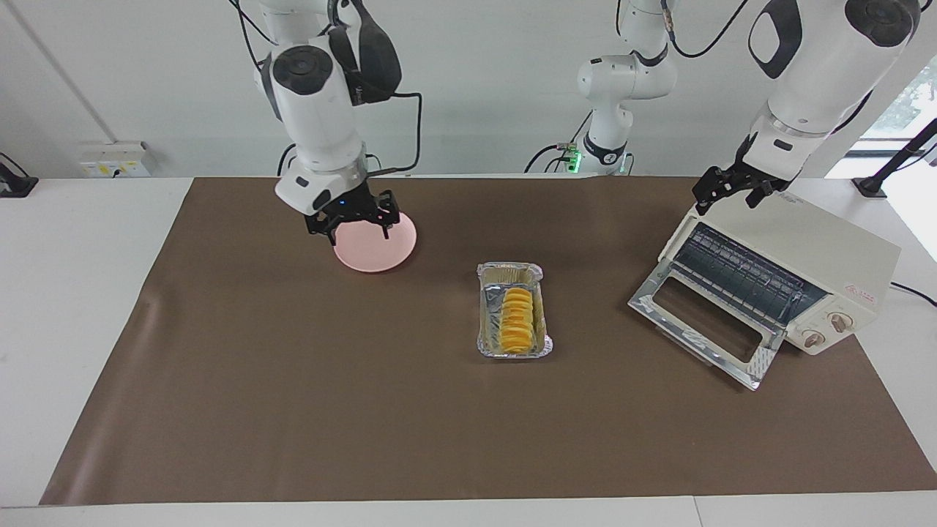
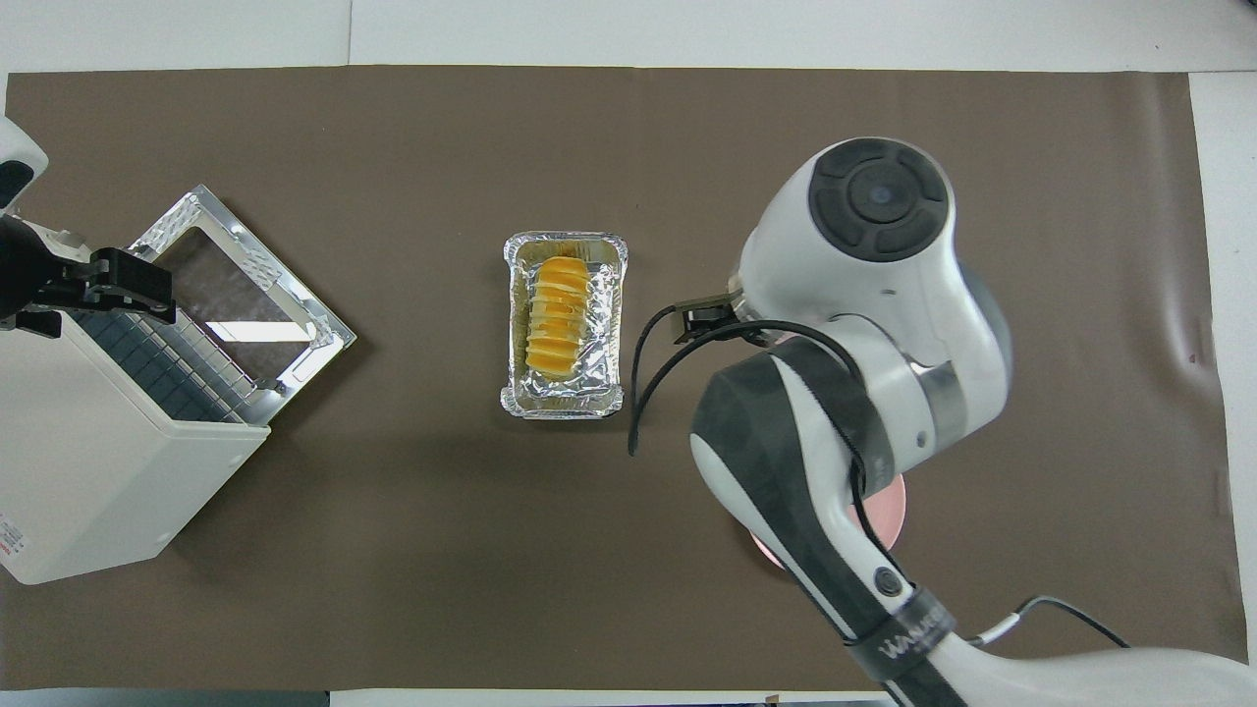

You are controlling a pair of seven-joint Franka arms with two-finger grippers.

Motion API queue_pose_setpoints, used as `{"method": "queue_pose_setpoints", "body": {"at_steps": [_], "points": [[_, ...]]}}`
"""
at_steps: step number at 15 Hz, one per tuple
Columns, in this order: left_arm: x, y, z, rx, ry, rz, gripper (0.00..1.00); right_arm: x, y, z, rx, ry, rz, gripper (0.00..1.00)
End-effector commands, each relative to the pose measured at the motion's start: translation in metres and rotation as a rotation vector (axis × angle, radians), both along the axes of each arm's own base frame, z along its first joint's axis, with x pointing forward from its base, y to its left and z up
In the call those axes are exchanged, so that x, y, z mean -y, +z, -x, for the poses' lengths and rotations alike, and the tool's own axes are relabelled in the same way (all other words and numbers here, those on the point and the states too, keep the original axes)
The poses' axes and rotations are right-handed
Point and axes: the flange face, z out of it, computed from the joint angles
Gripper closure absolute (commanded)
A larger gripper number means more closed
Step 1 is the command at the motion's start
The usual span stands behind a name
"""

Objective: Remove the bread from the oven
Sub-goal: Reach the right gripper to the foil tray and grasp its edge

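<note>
The bread, a ridged golden-yellow loaf, lies in a silver foil tray at the middle of the mat, outside the oven. The cream-white oven stands at the left arm's end with its glass door folded down and its dark rack bare. My left gripper hangs open over the oven's top edge above the opening, holding nothing. My right gripper hangs open and empty near the foil tray.
In the overhead view the right arm's body covers most of the pink plate. A brown mat covers the table. The oven's two knobs face away from the robots.
</note>
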Motion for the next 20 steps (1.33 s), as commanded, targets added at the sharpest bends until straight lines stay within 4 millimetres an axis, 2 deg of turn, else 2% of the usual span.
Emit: {"method": "queue_pose_setpoints", "body": {"at_steps": [1,3,6,8,11,13,18,20], "points": [[-0.008,0.004,0.007,0.004,0.0,0.019,0.0,-0.049,-0.037,-0.022,-0.021,-0.059,-0.009,0.0],[-0.013,0.005,0.006,0.011,0.003,0.02,0.0,-0.073,-0.056,-0.026,-0.015,-0.118,-0.018,0.0],[-0.016,0.005,0.005,0.01,-0.035,0.023,0.0,-0.079,-0.079,-0.029,-0.017,-0.133,-0.028,0.0],[-0.016,0.006,0.006,0.01,-0.037,0.024,0.0,-0.093,-0.089,-0.023,-0.006,-0.146,-0.037,0.0],[-0.014,0.012,0.007,0.024,-0.045,0.026,0.0,-0.089,-0.101,-0.024,0.005,-0.168,-0.047,0.0],[-0.009,0.013,0.007,0.031,-0.056,0.025,0.0,-0.086,-0.116,-0.019,-0.001,-0.17,-0.042,0.0],[-0.002,0.01,0.007,0.028,-0.07,0.025,0.0,-0.083,-0.135,-0.013,0.012,-0.209,-0.059,0.0],[0.006,0.012,0.008,0.036,-0.087,0.024,0.0,-0.082,-0.144,-0.008,0.006,-0.236,-0.094,0.05]]}}
